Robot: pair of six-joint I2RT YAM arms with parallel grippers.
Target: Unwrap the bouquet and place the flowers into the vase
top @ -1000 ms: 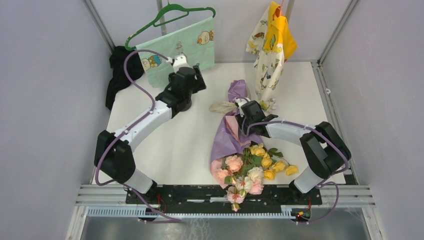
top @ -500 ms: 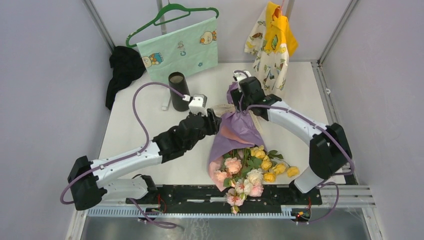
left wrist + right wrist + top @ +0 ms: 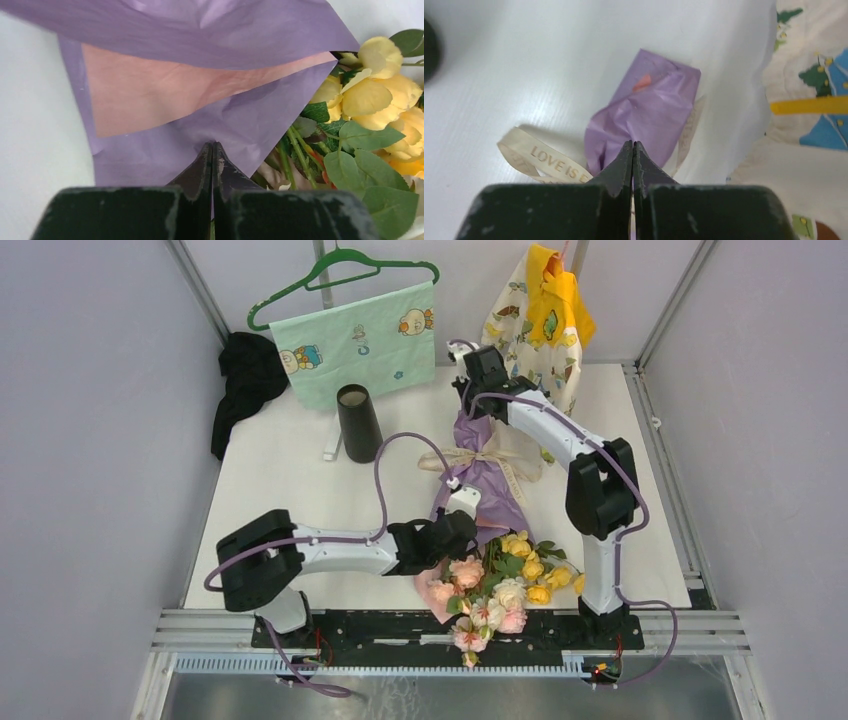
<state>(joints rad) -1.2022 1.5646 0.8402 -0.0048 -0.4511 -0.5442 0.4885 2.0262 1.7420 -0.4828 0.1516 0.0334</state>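
Note:
The bouquet (image 3: 480, 490) lies mid-table, flowers (image 3: 500, 580) toward the near edge, and a beige ribbon (image 3: 480, 460) is tied round its neck. My left gripper (image 3: 472, 534) is shut, its tips (image 3: 212, 145) just over the lilac paper (image 3: 200, 30) beside the yellow roses (image 3: 372, 95). At the bouquet's far end my right gripper (image 3: 472, 405) is shut, its tips (image 3: 633, 142) in the air above the twisted paper tail (image 3: 649, 110) next to the ribbon (image 3: 549, 157). The black vase (image 3: 358, 423) stands upright, back left of the bouquet.
A green printed cloth on a hanger (image 3: 355, 340) hangs behind the vase. A black cloth bundle (image 3: 245, 380) sits at the back left corner. A yellow patterned garment (image 3: 545, 320) hangs close behind my right gripper. A metal rail (image 3: 450, 625) runs along the near edge.
My left arm swung from the vase down to the bouquet's lower paper and shut. My right arm moved from the bouquet's middle up to its twisted far end and shut.

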